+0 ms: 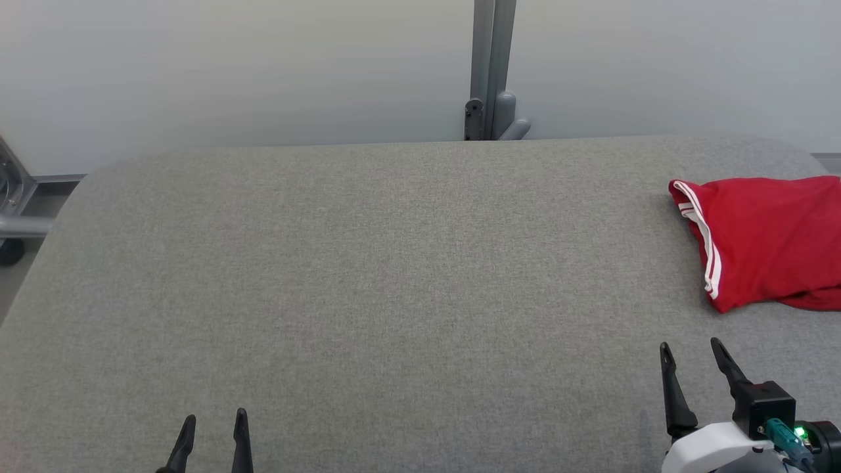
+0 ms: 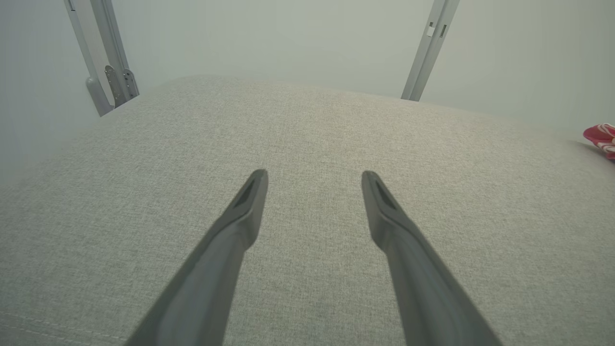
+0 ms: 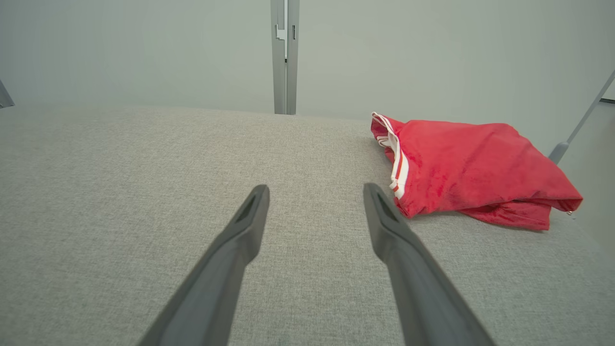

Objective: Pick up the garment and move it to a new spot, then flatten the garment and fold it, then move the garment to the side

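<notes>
The red garment [image 1: 769, 243] lies loosely folded at the far right of the grey padded table [image 1: 394, 276]. Its long side runs left to right, and the edge with 2 white stripes faces the table's middle. A lower layer sticks out along its near side. The left gripper [image 1: 215, 415] and right gripper [image 1: 690, 343] are both spread wide and hold nothing. The right one is near the garment but apart from it.

No readable text, label, brand or number appears on anything.
</notes>
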